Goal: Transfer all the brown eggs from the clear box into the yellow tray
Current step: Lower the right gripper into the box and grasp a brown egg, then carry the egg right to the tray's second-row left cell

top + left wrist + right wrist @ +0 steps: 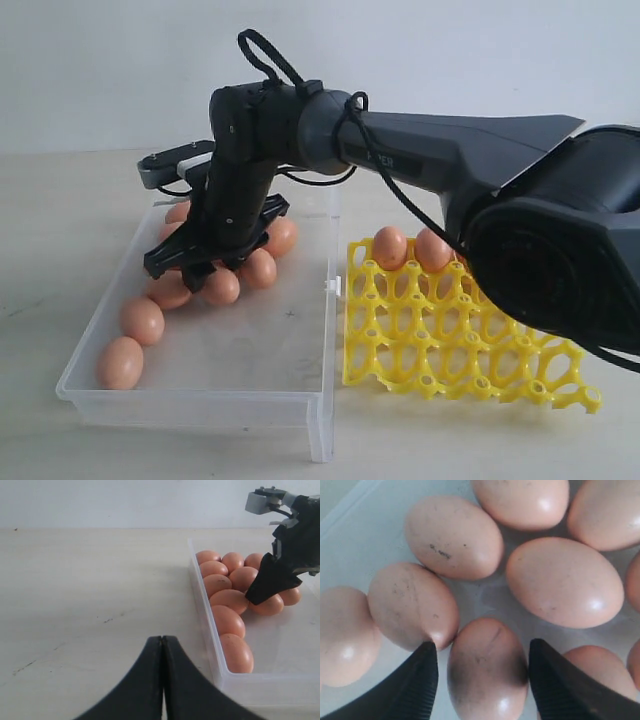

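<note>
On the right wrist view I see the right gripper (482,650) with its black jaws spread wide. They straddle one smooth brown egg (487,675) at the bottom of the frame, with more eggs crowded around it. Only the exterior view shows me the whole layout. The shallow clear plastic box (200,405) sits at lower left with its eggs along the left wall. Just beside it on the right is the bright yellow lattice egg tray (450,340), with two eggs (390,247) visible in its upper-left cups. The left gripper (162,641) appears only in its own wrist view, its jaws pressed together over the pale tabletop (90,590) outside the box.
</note>
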`<state>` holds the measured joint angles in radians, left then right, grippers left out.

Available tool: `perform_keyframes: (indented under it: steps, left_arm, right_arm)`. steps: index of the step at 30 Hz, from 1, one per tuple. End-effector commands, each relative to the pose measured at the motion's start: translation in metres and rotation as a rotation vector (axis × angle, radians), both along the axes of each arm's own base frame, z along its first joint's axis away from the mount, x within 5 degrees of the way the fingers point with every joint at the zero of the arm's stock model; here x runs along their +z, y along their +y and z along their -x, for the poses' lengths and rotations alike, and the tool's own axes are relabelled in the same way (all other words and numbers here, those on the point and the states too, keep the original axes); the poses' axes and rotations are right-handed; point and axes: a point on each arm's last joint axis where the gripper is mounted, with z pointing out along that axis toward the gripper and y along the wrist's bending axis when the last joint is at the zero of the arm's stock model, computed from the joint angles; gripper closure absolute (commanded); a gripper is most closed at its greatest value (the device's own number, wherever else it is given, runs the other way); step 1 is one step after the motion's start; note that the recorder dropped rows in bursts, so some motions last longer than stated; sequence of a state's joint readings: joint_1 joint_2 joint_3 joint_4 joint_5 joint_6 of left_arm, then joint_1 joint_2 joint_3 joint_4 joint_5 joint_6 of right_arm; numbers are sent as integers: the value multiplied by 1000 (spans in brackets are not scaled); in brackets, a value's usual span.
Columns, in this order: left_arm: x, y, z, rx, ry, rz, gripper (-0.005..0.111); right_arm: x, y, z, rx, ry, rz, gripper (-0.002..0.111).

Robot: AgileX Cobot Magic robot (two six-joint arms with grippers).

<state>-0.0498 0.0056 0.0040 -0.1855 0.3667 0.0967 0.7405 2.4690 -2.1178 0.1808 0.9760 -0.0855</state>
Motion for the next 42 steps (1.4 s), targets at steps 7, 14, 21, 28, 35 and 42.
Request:
perform_keyframes:
  steps: [7, 14, 21, 28, 35, 42]
  left_arm:
    - [2, 0, 0, 1, -14, 1, 107]
    - [2, 0, 0, 1, -14, 1, 107]
    - [2, 0, 0, 1, -14, 1, 107]
    - [2, 0, 0, 1, -14, 1, 107]
    - [2, 0, 0, 1, -14, 1, 107]
    - [2, 0, 0, 1, -14, 1, 107]
  right_arm:
    - [-27, 3, -1, -19, 26, 14, 54]
    - [-26, 3, -2, -48, 20, 5, 84]
    - [4, 4, -3, 14, -58, -34, 108]
    - [50, -6, 5, -22, -190, -153, 108]
    - [81, -51, 39, -70, -372, -262, 108]
    - [75, -132, 72, -336, -552, -415, 108]
